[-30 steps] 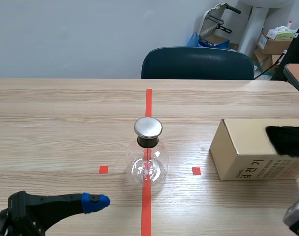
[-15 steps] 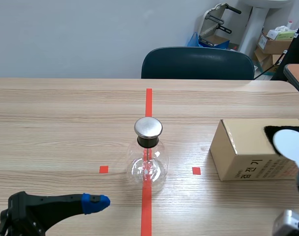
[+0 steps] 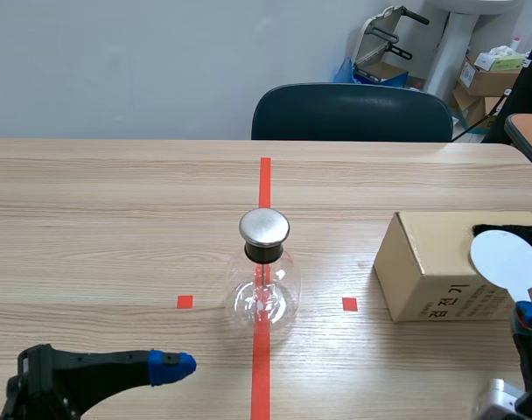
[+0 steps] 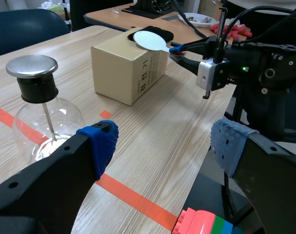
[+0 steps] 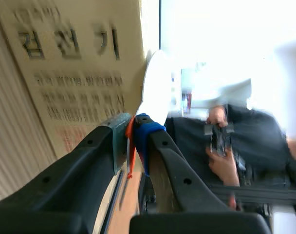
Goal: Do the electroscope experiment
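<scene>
Rising at the scene view's right edge, the white disc (image 3: 506, 258) now stands in front of the cardboard box (image 3: 428, 262). A second ago only the black fur patch (image 4: 163, 34) on the box top showed there. The right gripper (image 5: 133, 131) comes up from the lower right corner, its pads pinched on the disc's thin handle. The left gripper (image 4: 162, 139) sits slightly lower than before in the lower left, fingers spread wide with nothing between them. The electroscope (image 3: 264, 276), a round glass flask with a black collar and a metal cap, stands upright mid-frame on the red tape line (image 3: 264, 184) of the wooden table (image 3: 117, 210), well apart from both grippers. A dark chair (image 3: 352, 112) stands at the table's far edge, upper middle.
</scene>
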Robot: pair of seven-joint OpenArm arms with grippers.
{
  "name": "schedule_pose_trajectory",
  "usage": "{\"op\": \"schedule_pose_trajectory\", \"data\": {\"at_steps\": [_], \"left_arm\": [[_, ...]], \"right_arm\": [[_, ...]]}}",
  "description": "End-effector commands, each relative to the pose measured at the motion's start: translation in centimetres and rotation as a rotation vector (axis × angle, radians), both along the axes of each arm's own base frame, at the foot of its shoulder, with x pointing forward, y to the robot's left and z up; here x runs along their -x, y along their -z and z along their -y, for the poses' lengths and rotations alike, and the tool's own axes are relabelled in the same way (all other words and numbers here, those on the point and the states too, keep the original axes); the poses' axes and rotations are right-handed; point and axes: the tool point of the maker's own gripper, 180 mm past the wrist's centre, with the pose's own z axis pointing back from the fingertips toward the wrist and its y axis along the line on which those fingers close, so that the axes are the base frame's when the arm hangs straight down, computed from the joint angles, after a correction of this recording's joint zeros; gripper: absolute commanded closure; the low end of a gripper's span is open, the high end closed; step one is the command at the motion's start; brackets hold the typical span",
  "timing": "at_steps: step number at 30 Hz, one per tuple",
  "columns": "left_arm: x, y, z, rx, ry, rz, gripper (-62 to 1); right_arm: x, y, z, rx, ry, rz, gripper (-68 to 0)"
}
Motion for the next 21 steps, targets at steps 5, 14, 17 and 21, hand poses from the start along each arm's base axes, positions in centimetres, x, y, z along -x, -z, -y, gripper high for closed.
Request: {"op": "schedule_pose_trajectory", "data": {"at_steps": [5, 14, 17, 21], "left_arm": [[-0.6, -1.2, 0.3, 0.029, -0.019, 0.041, -42.4], [-1.4, -1.3, 0.2, 0.017, -0.021, 0.068, -42.4], [-1.7, -1.4, 0.1, 0.009, -0.023, 0.081, -42.4], [-2.2, -1.4, 0.0, 0.002, -0.028, 0.096, -42.4]], "right_arm": [[-0.4, -1.5, 2.2, 0.042, 0.091, 0.062, -0.8], [-0.4, -1.6, 3.3, 0.033, 0.154, 0.068, -0.8], [-0.4, -1.5, 2.5, 0.041, 0.108, 0.065, -0.8], [-0.1, -1.5, -1.2, 0.031, -0.097, 0.066, -0.8]]}}
